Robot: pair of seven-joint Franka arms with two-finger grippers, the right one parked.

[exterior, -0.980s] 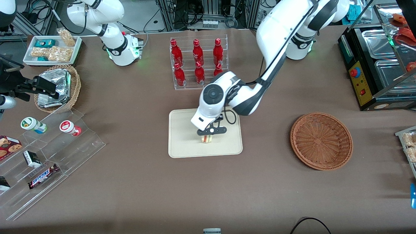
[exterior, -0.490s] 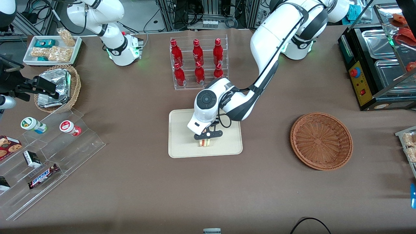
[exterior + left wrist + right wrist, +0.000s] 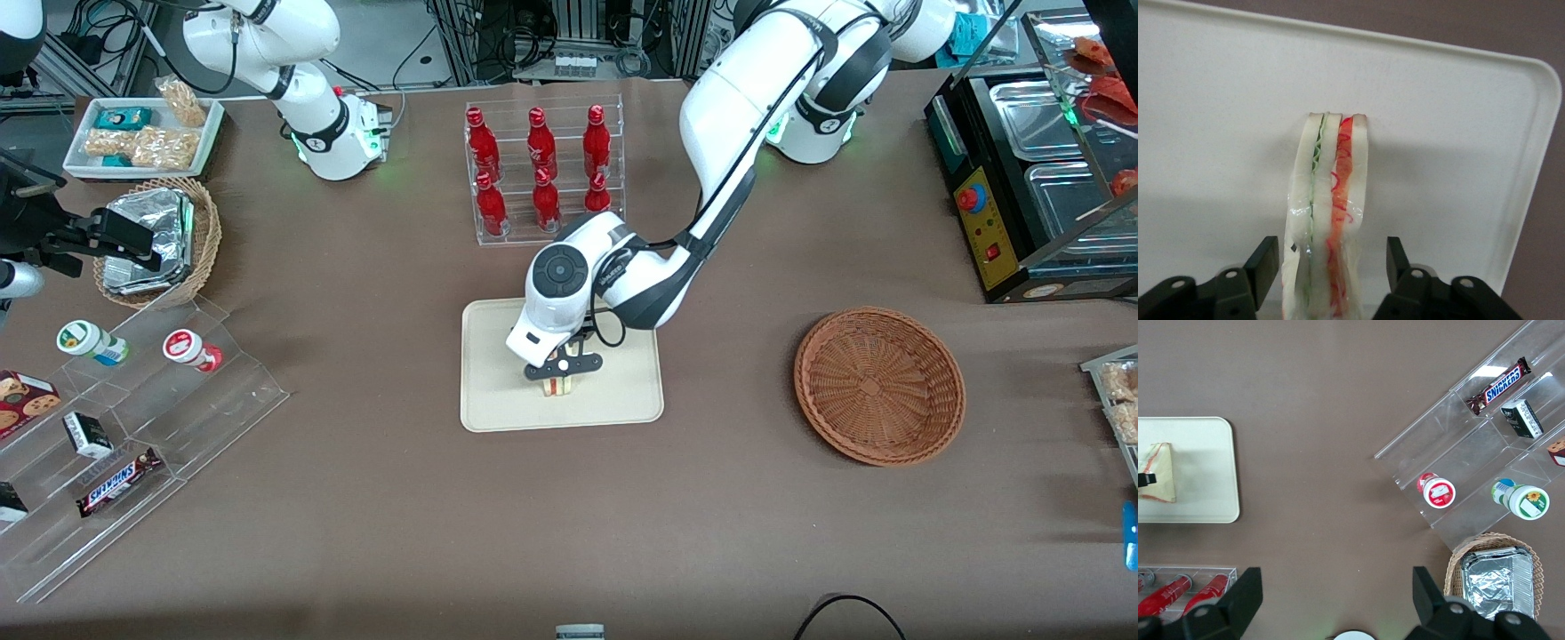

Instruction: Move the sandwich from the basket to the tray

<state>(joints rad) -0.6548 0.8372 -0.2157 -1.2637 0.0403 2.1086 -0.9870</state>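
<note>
- Front view: gripper (image 3: 559,377) low over the tray (image 3: 498,391), sandwich (image 3: 559,387) mostly covered by the black finger bar, only a sliver of bread and red filling shows.
- Left wrist view gives what the front lacks: sandwich (image 3: 1328,220) stands on edge on the tray (image 3: 1218,120), green layer on one side, orange-red on the other (clear wrap around it).
- Same view: fingers (image 3: 1265,263) sit either side of the sandwich with visible gaps, neither pad pressing the bread, so the claw is released, spread a bit wider than the wedge.
- Right wrist view: sandwich (image 3: 1158,473) seen as a triangle on the tray (image 3: 1205,473), a black fingertip at its edge; tray cut off by the frame.
- Sandwich's near end is cut off in the left wrist view, so its contact with the tray there is not visible.
- Basket (image 3: 878,385) shows only in the front view, toward the working arm's end of the table, well apart from the tray, nothing in it.
</note>
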